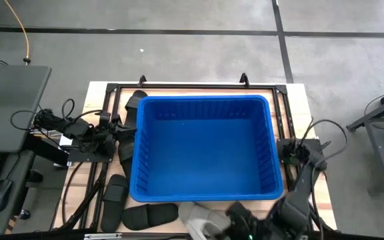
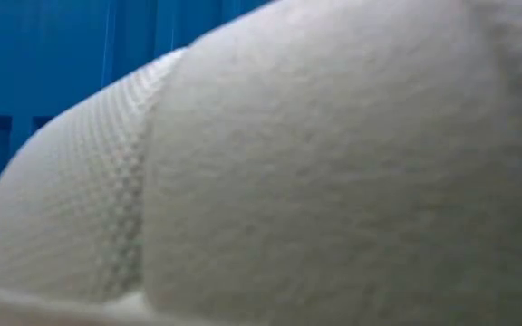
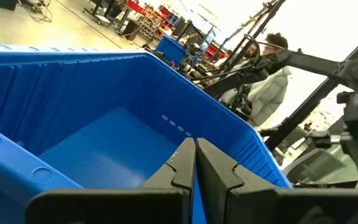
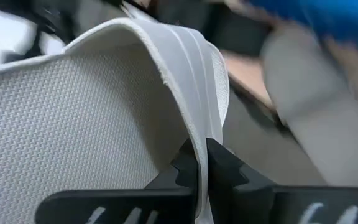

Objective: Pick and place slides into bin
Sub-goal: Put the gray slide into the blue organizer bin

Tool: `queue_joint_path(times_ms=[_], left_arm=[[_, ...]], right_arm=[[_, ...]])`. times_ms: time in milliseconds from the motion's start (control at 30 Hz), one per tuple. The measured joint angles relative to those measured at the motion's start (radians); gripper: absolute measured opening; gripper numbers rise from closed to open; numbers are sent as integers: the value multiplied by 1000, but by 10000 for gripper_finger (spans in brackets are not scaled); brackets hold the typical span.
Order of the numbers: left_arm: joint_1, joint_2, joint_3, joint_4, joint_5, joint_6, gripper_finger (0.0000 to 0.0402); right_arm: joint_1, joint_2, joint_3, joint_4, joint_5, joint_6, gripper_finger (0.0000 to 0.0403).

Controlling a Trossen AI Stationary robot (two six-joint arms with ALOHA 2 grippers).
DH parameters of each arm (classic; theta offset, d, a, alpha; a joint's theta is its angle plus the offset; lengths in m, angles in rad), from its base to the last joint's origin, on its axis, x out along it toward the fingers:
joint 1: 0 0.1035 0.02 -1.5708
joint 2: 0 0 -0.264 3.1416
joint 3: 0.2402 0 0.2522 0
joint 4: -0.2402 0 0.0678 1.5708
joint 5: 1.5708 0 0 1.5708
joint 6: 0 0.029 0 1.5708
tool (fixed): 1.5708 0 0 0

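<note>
The blue bin (image 1: 205,99) stands in the middle of the table and shows nothing inside; the left wrist view looks into it (image 3: 104,130). A light grey slide (image 1: 202,220) lies at the table's near edge, in front of the bin, and fills the low view (image 2: 315,172). My right gripper (image 1: 235,217) is shut on this slide (image 4: 104,124). Two black slides (image 1: 115,199) (image 1: 151,215) lie flat at the near left. Another black slide (image 1: 134,101) sits by the bin's far left corner. My left gripper (image 3: 195,155) is shut and empty beside the bin's left wall (image 1: 127,143). My right gripper pinches the free edge of the light grey slide's strap band (image 4: 199,127) between its two fingers. The fingers come from the table's right side, along the near edge. The band's edge stands up between the fingers. I cannot tell whether the slide is clear of the table.
A black frame (image 1: 179,87) runs around the bin on the wooden table top. Cables (image 1: 79,193) run along the table's left side, by the left arm's base. A grey desk (image 1: 5,100) stands to the left. A person in a light coat (image 3: 272,81) stands beyond the table.
</note>
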Motion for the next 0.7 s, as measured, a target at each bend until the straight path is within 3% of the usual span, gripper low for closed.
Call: queue_joint_path(times_ms=[167,333,700], left_arm=[[0,0,0,0,5,-3,5],[0,0,0,0,61,-3,5],[0,0,0,5,76,-3,5]], right_arm=[[-78,-49,0,23,43,-185,0],[-181,-106,0,-43,5,-324,0],[-437,-194,0,-476,-179,-596,0]])
